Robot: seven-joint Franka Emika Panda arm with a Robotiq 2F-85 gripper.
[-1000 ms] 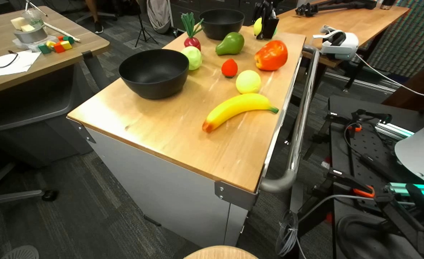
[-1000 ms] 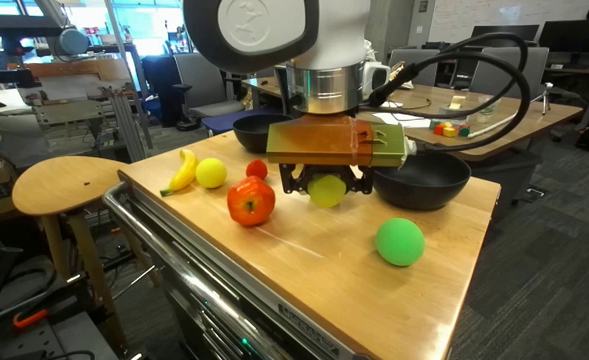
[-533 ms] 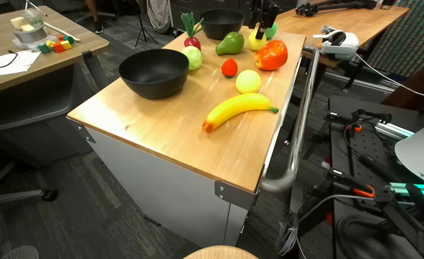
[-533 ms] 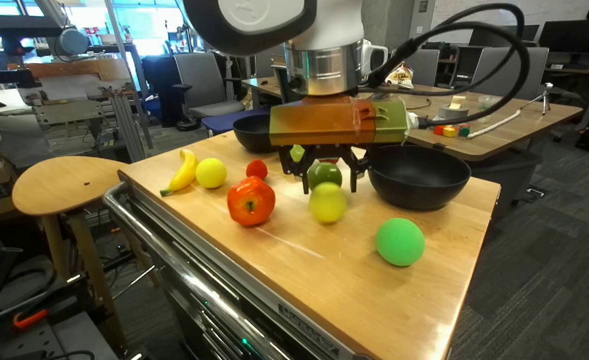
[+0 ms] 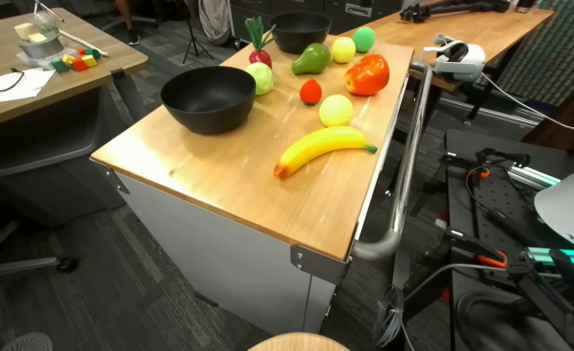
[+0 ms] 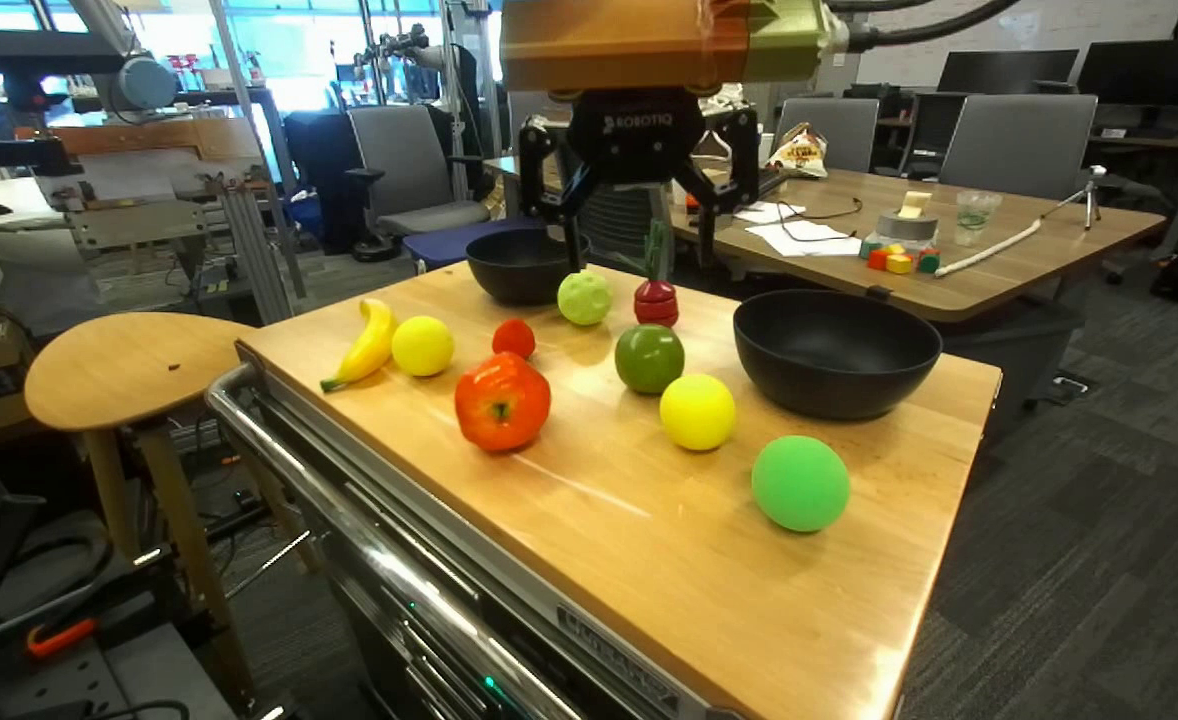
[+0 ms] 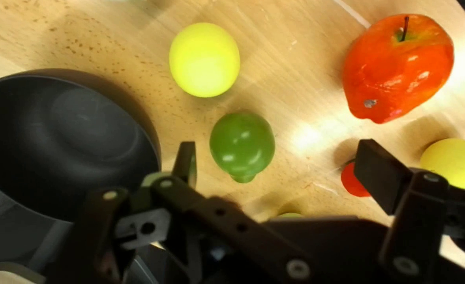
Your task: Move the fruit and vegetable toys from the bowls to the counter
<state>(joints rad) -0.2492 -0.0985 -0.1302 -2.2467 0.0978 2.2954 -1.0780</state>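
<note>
High above the wooden counter [image 6: 589, 470], my gripper [image 6: 641, 240] hangs open with nothing between its fingers. Below it in the wrist view are a green pear [image 7: 242, 146] and a yellow ball [image 7: 205, 60]. A green ball [image 6: 800, 484] lies by that yellow ball. Other toys rest on the counter: a red apple-like fruit [image 6: 502, 402], a strawberry [image 6: 514, 340], another yellow ball [image 6: 422, 346], a banana [image 5: 323, 148], a pale green toy [image 6: 584, 298] and a radish [image 6: 656, 303]. Two black bowls [image 6: 839, 370] [image 5: 209, 114] stand along one side; no toys show inside them.
A metal handrail [image 5: 409, 161] runs along one counter edge. Beyond the counter is a table [image 6: 1069, 225] with paper, tape and small blocks. A round stool [image 6: 129, 365] stands by the counter's end.
My gripper has opened and let go of the yellow ball, which dropped to the counter and shifted toward the green ball. The gripper has risen well above the toys.
</note>
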